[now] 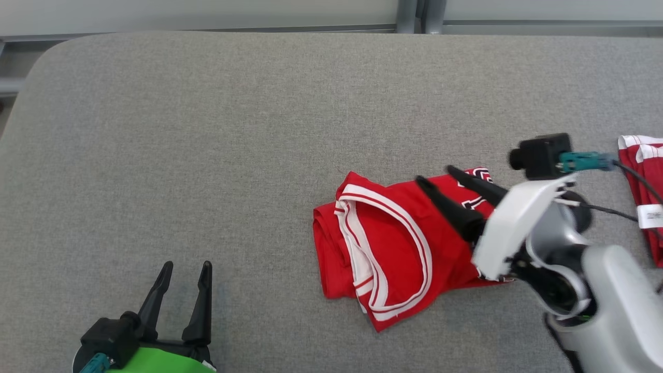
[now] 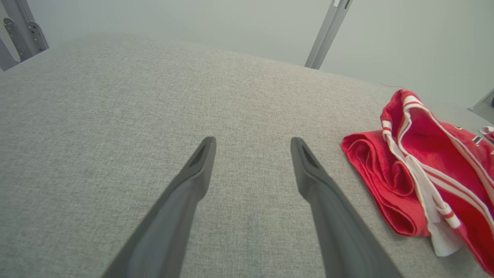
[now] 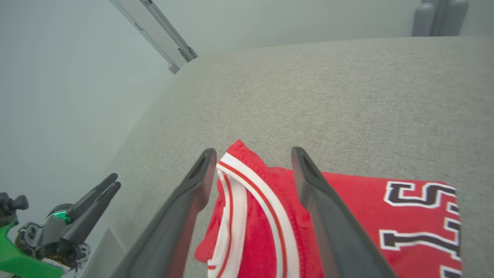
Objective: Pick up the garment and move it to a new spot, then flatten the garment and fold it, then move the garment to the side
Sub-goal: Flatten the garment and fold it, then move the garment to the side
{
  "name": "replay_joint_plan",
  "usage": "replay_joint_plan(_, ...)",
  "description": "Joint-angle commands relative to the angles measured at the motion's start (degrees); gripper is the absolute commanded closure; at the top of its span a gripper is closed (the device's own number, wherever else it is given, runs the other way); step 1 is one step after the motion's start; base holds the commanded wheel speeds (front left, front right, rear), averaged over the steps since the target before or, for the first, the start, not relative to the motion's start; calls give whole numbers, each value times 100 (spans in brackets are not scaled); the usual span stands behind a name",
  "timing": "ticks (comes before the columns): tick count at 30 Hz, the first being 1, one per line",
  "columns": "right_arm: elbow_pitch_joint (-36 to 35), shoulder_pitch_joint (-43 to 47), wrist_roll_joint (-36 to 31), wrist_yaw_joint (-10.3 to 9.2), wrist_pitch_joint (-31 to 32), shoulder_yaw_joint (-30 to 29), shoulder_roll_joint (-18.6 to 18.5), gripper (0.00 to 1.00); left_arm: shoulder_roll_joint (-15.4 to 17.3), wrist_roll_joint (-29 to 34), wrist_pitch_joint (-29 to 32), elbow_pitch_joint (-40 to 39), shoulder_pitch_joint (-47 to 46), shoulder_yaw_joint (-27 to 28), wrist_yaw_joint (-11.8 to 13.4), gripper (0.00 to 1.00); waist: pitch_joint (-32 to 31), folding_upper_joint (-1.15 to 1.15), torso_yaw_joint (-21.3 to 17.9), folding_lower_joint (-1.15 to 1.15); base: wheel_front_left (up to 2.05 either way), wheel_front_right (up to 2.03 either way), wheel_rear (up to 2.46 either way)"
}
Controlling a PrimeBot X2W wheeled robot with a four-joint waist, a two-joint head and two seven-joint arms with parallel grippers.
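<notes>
The garment (image 1: 393,248) is a red jersey with white-and-red trim and black-and-white lettering, lying loosely folded on the grey padded table (image 1: 207,129), right of centre. My right gripper (image 1: 435,174) hovers open just above the jersey's right part, its fingers spread with nothing held. In the right wrist view the jersey (image 3: 347,224) lies below the open right gripper (image 3: 252,152), the striped trim between the fingers. My left gripper (image 1: 186,265) stands open near the front left, well clear of the cloth. The left wrist view has the jersey (image 2: 424,170) to the right of the open left gripper (image 2: 252,142).
Another red-and-white striped cloth (image 1: 645,176) with a white tag lies at the table's right edge. A grey frame post (image 1: 419,15) stands behind the table's far edge. The table's left far corner is rounded. Bare fabric stretches across the left and far parts.
</notes>
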Motion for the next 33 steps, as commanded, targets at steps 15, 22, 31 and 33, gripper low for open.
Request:
replay_joint_plan(15, 216, 776, -32, 2, 1072, -1576, -949, 0, 67, -51, -14, -112, -306, -150, -24, 0, 573, 43, 114, 0, 0, 0, 0)
replay_joint_plan(22, 595, 608, 361, 2, 1319, -1391, -995, 0, 86, -94, -15, -58, -382, -172, -24, 0, 593, 43, 226, 0, 0, 0, 0)
replay_joint_plan(31, 557, 100, 1382, 2, 1034, -891, -958, 100, 20, -109, -14, -8, -309, -144, -25, 0, 371, 43, 223, 0, 0, 0, 0)
replay_joint_plan(33, 319, 134, 1529, 2, 1077, -820, -1082, 100, -6, -96, -14, -33, -241, -127, -25, 0, 322, 43, 132, 0, 0, 0, 0)
